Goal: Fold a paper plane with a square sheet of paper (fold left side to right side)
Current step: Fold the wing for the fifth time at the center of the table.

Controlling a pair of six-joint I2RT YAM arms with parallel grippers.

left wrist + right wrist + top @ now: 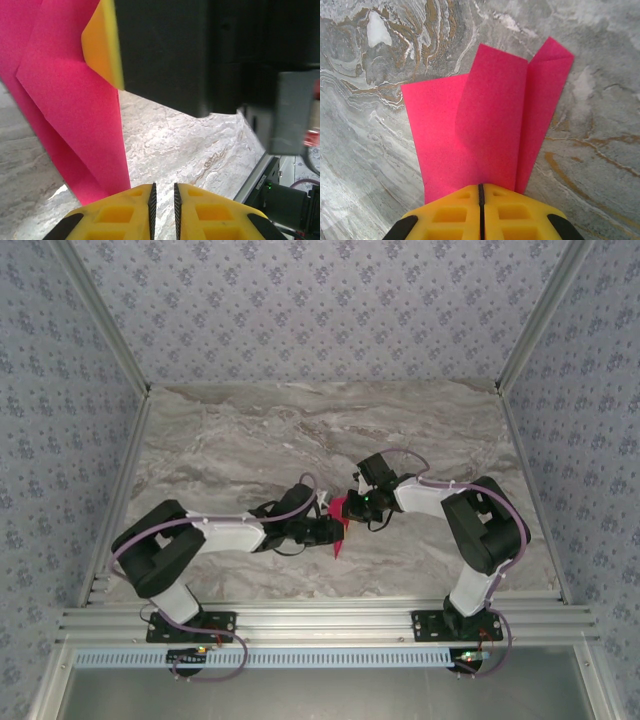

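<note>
The square sheet of paper (485,115) is magenta-pink and folded, with creased flaps standing up off the marble table. My right gripper (481,187) is shut on its near edge, jaws pressed together with the paper running out from their tips. In the top view the paper (338,508) shows between the two grippers at the table's middle. My left gripper (163,192) stands slightly open, with only the table visible in the narrow gap. The paper (75,100) hangs just to its left, not between the pads. The right gripper's yellow finger (102,45) is close above it.
The grey marble table (300,430) is walled by aluminium rails (125,480) left and right. Both arms (230,533) reach inward and meet near the centre, so the two wrists are crowded together. A rail and cables (280,185) lie at the right of the left wrist view.
</note>
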